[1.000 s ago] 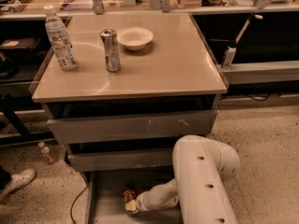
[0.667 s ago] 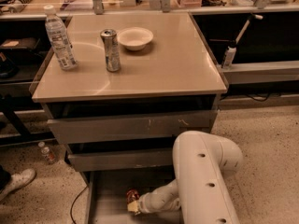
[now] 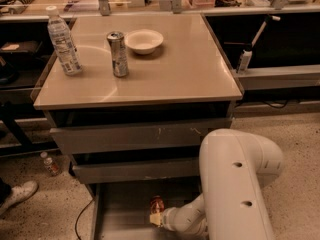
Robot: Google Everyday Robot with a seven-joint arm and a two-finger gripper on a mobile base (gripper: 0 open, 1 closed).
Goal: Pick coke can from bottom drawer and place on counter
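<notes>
Down in the bottom drawer point(image 3: 117, 216), above its flat grey metal floor, the gripper point(image 3: 156, 218) is raised at the end of a smooth, rounded white arm point(image 3: 235, 184) folded in from the right, forearm near horizontal. The coke can point(image 3: 157, 204), a small red cylinder, is held in its fingers. It's shut on the can. Well above it is the glossy beige counter point(image 3: 180, 69) with a clear plastic bottle point(image 3: 63, 46), a slim silver can point(image 3: 118, 54) and a white bowl point(image 3: 144, 40).
</notes>
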